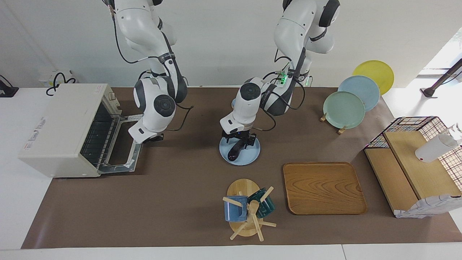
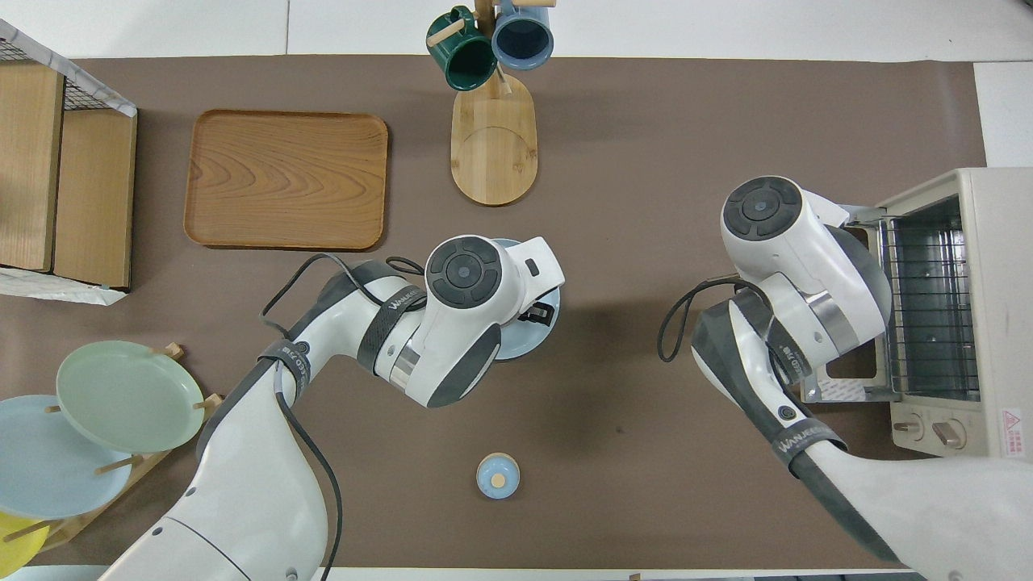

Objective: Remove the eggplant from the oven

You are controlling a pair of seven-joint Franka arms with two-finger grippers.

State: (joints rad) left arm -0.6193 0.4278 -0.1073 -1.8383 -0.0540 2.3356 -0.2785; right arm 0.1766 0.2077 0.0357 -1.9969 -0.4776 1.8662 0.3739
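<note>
The dark purple eggplant (image 1: pixel 233 152) lies on a light blue plate (image 1: pixel 252 153) in the middle of the table, outside the oven. My left gripper (image 1: pixel 239 141) is right over the eggplant's end nearer the robots, low on the plate. In the overhead view the left arm covers the eggplant, and only the plate's edge (image 2: pixel 516 349) shows. The cream-white oven (image 1: pixel 61 126) stands at the right arm's end, its door (image 1: pixel 121 151) folded down flat and its wire rack (image 2: pixel 928 307) bare. My right gripper (image 1: pixel 151 137) hangs over the open door's edge.
A wooden tray (image 1: pixel 323 187) and a mug tree (image 1: pixel 247 209) with two mugs lie farther from the robots than the plate. A plate rack (image 1: pixel 344 108) and a wire basket with wooden boards (image 1: pixel 415 162) stand at the left arm's end. A small blue round piece (image 2: pixel 497 476) lies near the robots.
</note>
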